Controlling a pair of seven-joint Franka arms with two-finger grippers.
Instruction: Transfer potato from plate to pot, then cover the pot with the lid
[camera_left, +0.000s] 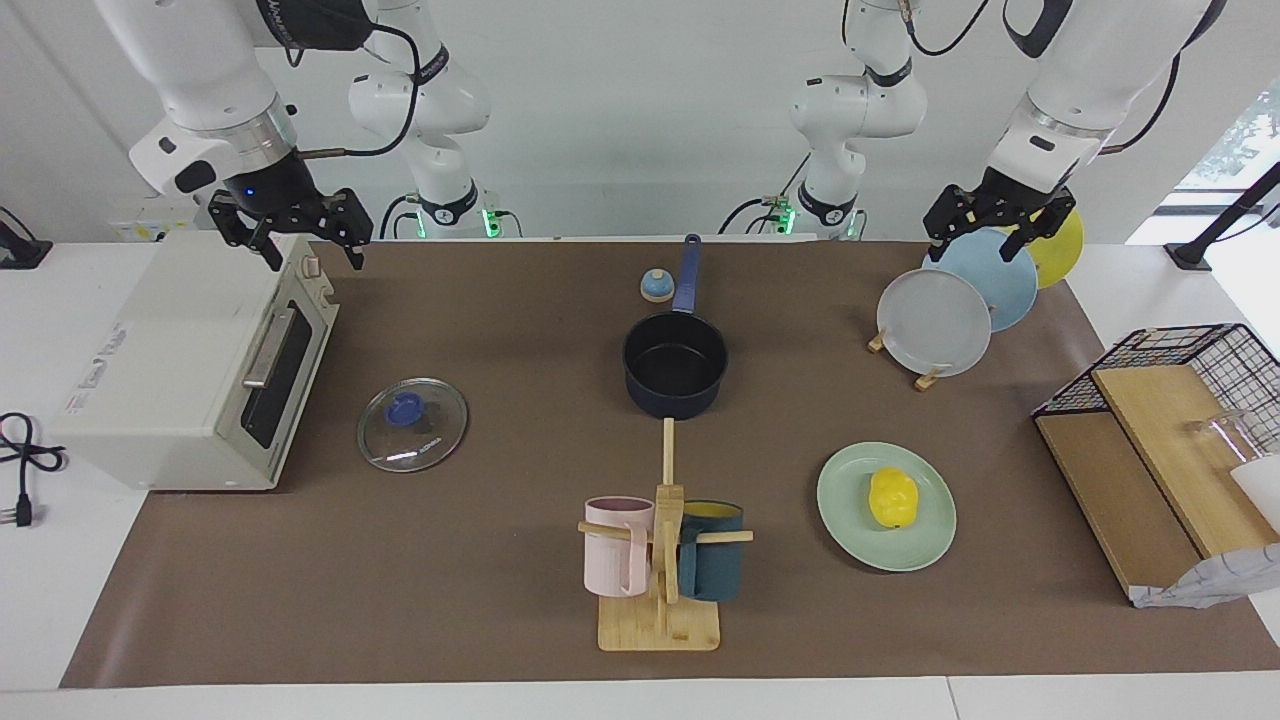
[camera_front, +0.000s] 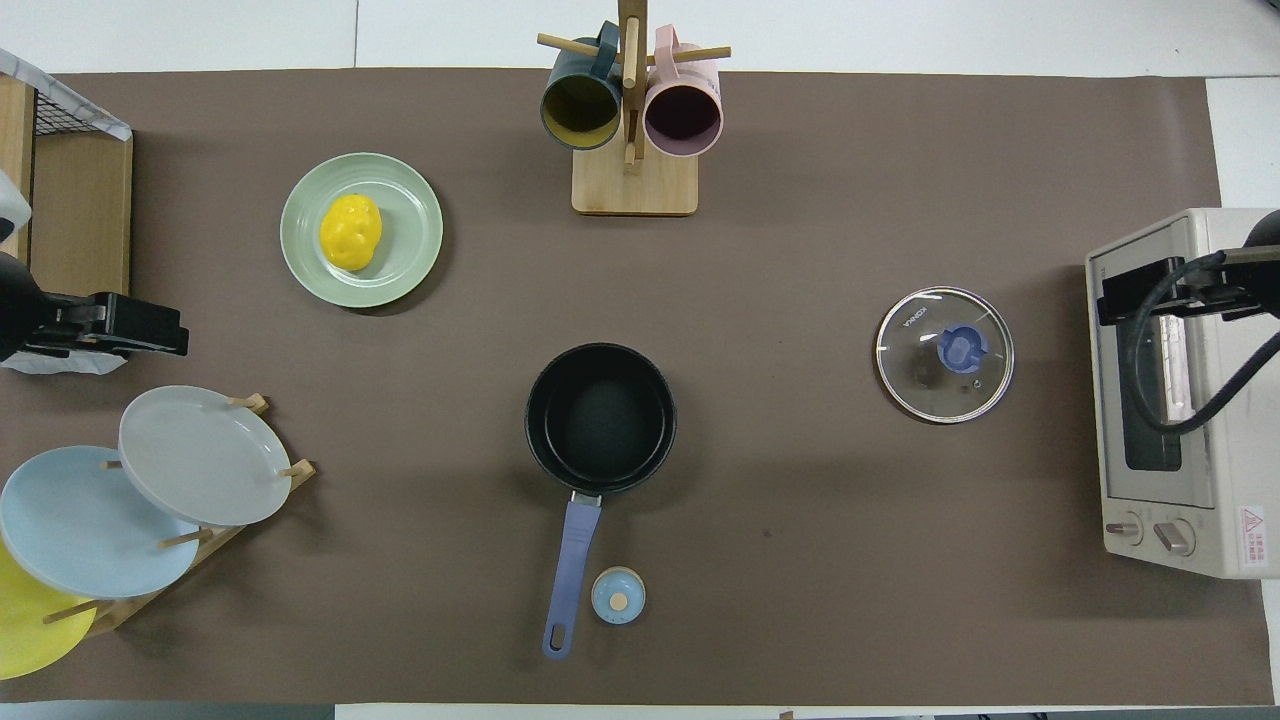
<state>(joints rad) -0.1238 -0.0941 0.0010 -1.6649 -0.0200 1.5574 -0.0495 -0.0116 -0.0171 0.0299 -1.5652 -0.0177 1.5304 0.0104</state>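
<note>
Both jaws spread apart and empty: left gripper hangs over the plate rack, right gripper over the toaster oven. Nothing started. Potato sits a little off-centre on the plate, toward the left arm's end; pot mid-table, empty, handle pointing at the robots; lid flat on the mat beside the oven. Left arm looks best placed for the pick: descend vertically, close across the narrow width, since a glossy lumpy skin may slip. Right arm suits the lid knob.
</note>
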